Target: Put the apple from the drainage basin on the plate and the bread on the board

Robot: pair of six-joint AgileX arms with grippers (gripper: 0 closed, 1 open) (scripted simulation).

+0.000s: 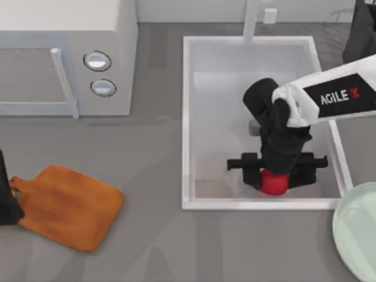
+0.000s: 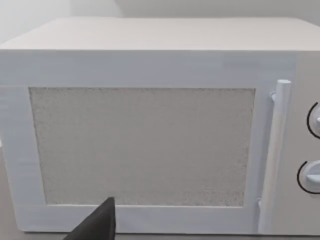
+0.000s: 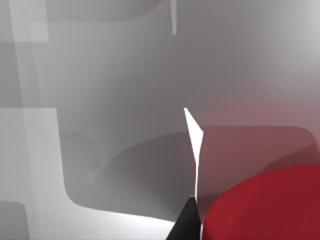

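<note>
Top view: my right gripper [image 1: 275, 170] directly over small red round apple [image 1: 274, 183] in white rectangular drainage basin [image 1: 187, 117], fingers spread either side, not clamped.

— Where does everything sit?
— The microwave [image 1: 67, 56] is far left, the cutting board [image 1: 67, 205] near left, the drainage basin [image 1: 189, 117] right of both.
— And the apple [image 1: 273, 183]?
— In the basin's near right part; the plate [image 1: 355, 235] lies near right, outside it.
</note>
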